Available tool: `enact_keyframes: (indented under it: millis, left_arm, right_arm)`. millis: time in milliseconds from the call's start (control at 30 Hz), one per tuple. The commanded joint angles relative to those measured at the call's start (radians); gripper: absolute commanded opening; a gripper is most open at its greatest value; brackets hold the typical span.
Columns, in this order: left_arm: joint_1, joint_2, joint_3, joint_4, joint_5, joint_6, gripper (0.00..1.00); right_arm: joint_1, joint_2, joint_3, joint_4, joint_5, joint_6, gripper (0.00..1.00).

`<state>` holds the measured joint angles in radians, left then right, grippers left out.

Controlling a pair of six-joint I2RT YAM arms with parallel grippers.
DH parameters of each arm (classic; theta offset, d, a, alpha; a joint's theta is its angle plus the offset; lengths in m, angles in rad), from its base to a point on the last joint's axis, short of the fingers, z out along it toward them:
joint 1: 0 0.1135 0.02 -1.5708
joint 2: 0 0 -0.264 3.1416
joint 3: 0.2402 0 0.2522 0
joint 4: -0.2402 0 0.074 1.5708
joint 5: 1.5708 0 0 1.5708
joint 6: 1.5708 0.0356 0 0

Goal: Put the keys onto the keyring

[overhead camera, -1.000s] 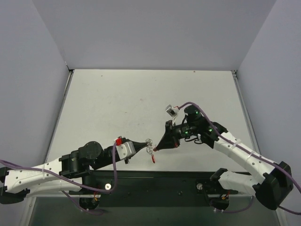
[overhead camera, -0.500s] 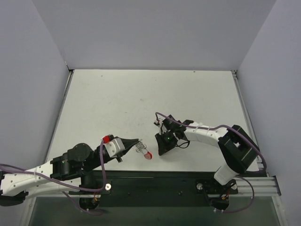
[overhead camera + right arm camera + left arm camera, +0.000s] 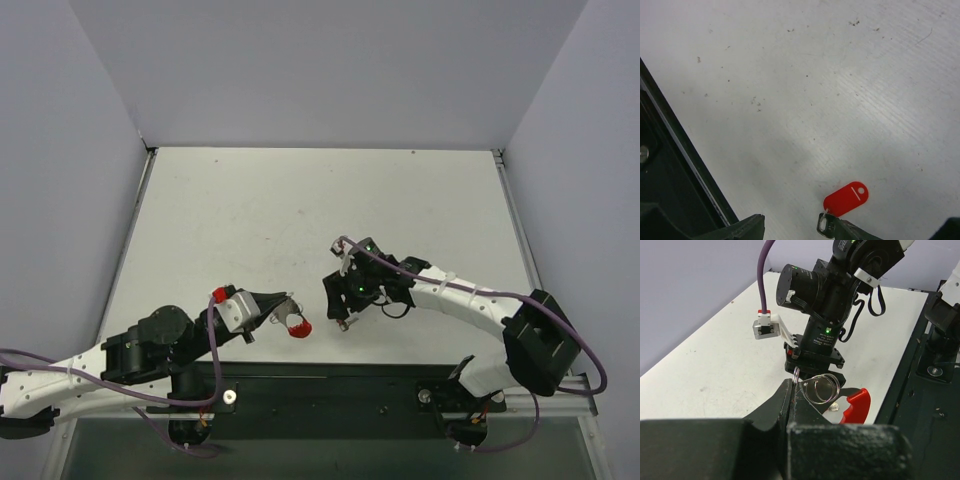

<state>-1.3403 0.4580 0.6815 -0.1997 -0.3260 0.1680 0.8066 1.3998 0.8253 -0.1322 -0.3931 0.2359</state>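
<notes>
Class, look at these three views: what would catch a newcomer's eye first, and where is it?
The red keyring stands out most, its silver rings pinched in the shut left claw near the front edge of the table. Close to its right, the open right claw points down at the white surface.

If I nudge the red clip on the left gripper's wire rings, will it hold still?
Probably not: the red curved clip hangs from thin silver wire rings pinched at one edge by the left gripper, so it likely swings. It looks light. The linked rings would probably twist, not resist.
</notes>
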Motion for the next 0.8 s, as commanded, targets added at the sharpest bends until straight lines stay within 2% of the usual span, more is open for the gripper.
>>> enact_keyframes:
  millis: [0,500,767]
  left_arm:
    - [-0.003,-0.007,0.039,0.032,-0.018,-0.007,0.0]
    - [-0.003,0.005,0.036,0.031,-0.021,-0.016,0.0]
    - [-0.003,0.007,0.038,0.023,-0.024,-0.016,0.0]
  right_arm:
    - [0.005,0.022,-0.028,-0.029,0.065,0.02,0.56]
    - [0.055,0.145,0.008,-0.044,0.192,0.086,0.5]
    - [0.068,0.182,0.023,-0.037,0.2,0.108,0.36]
